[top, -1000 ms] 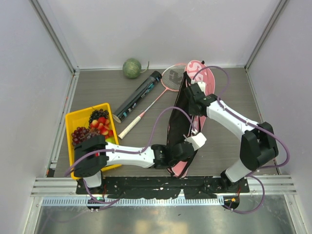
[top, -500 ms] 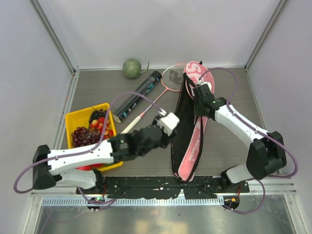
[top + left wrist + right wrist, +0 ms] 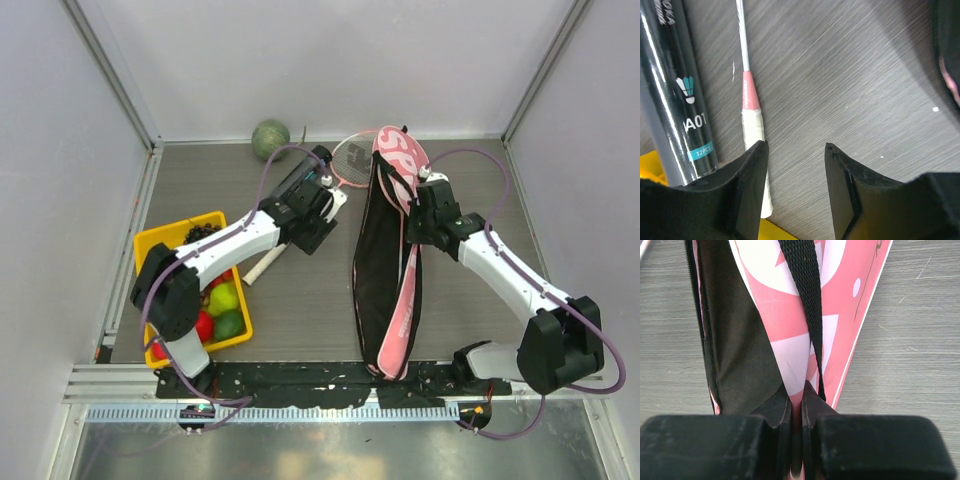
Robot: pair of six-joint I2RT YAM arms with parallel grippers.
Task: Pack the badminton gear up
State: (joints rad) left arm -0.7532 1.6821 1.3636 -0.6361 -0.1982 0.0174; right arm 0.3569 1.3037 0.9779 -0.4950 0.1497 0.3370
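Left tool moved to racket handle | right tool pinching bag edge

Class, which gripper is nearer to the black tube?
Left. The left gripper hangs open just beside the tube, over the racket handle. The right gripper is well away, shut on the bag.

my left arm, right arm: white shells, black joints | cables: purple, looping off each arm | my fingers: matte black, blocky
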